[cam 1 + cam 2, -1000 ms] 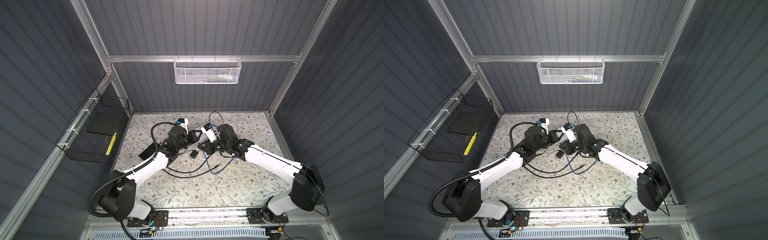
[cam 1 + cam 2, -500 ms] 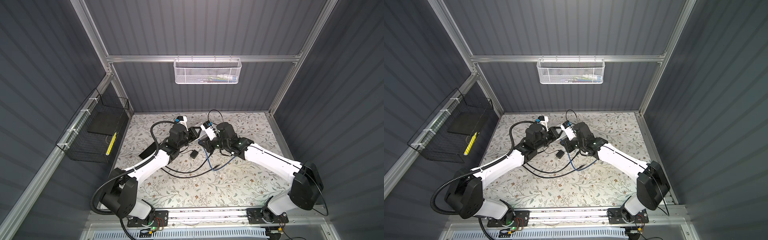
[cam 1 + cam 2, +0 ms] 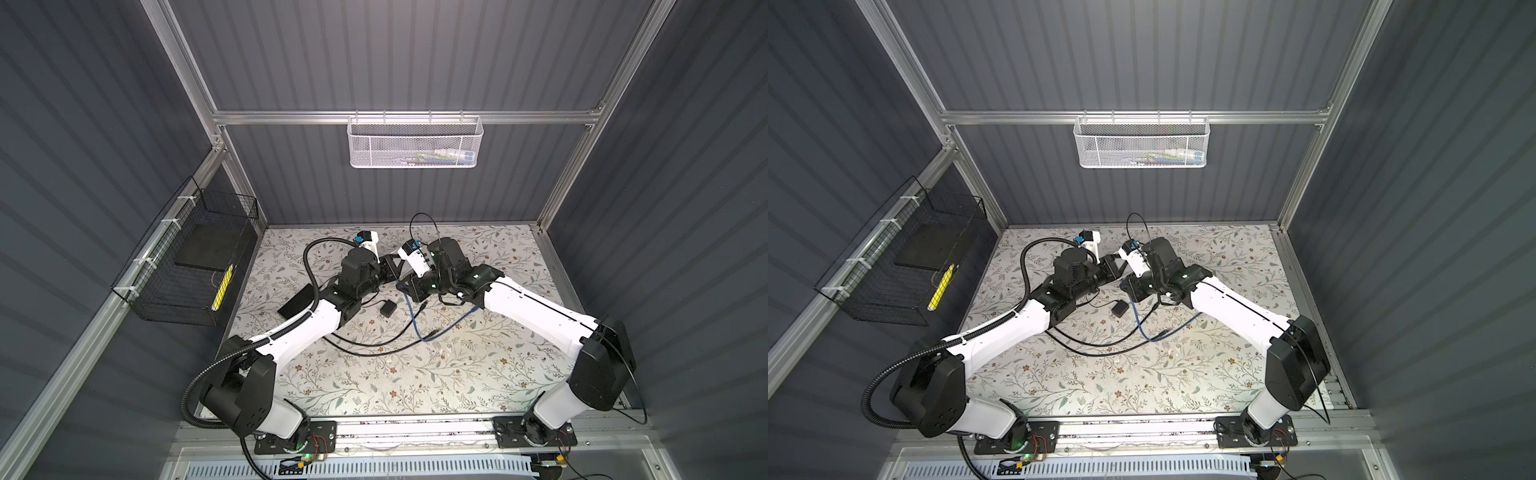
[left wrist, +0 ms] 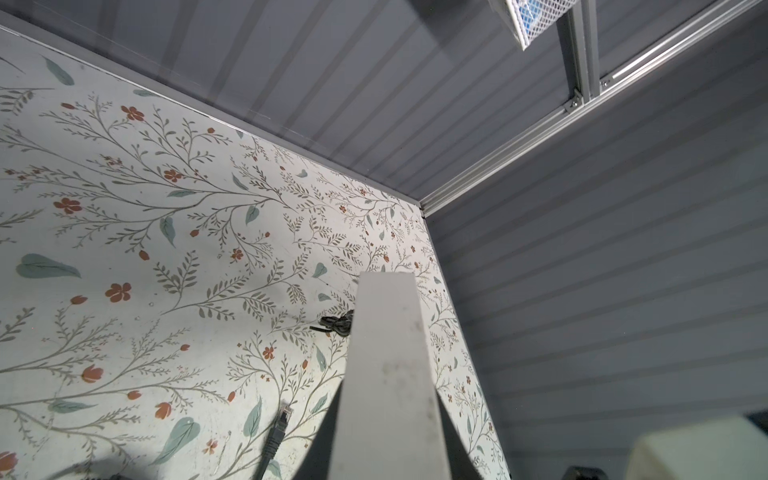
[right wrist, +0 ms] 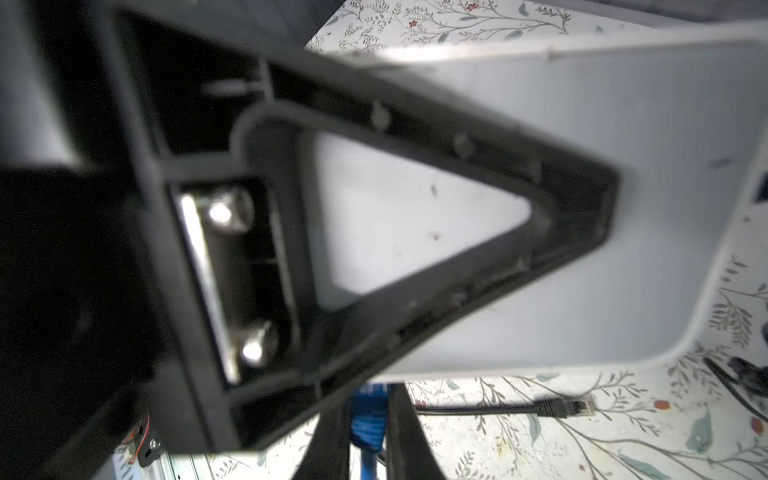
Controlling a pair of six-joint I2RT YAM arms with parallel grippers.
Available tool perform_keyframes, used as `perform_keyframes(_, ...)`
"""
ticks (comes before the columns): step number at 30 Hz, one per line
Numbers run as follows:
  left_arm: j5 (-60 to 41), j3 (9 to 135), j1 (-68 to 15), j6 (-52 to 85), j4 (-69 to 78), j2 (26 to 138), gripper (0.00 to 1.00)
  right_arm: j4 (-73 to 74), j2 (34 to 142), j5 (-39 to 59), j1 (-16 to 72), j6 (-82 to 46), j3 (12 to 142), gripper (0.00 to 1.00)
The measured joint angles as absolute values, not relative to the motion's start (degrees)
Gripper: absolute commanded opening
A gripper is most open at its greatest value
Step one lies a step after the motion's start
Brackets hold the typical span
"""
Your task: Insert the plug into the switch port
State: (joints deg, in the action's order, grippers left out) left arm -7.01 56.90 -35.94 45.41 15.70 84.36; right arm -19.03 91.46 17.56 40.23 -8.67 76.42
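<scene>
Left pincer [image 4: 388, 415] pinches the smooth white boxy switch [image 4: 386, 332]; right pincer [image 5: 366, 444] nips the blue plug [image 5: 365, 419].

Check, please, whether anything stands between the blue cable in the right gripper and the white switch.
Partly unclear. A black finger of the left gripper lies across the switch, close to the blue cable held by the right gripper. No other object shows between them, but the port is hidden.

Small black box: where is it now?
In both top views the small black box lies on the table, near its middle, just left of the blue cable.
</scene>
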Motion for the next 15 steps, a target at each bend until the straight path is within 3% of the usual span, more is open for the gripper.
perform_keyframes(15,-10.94,56.14,-36.12,46.61,18.7,84.66,0.0,-15.66,87.61,16.1,40.1,-7.55,71.59,0.0)
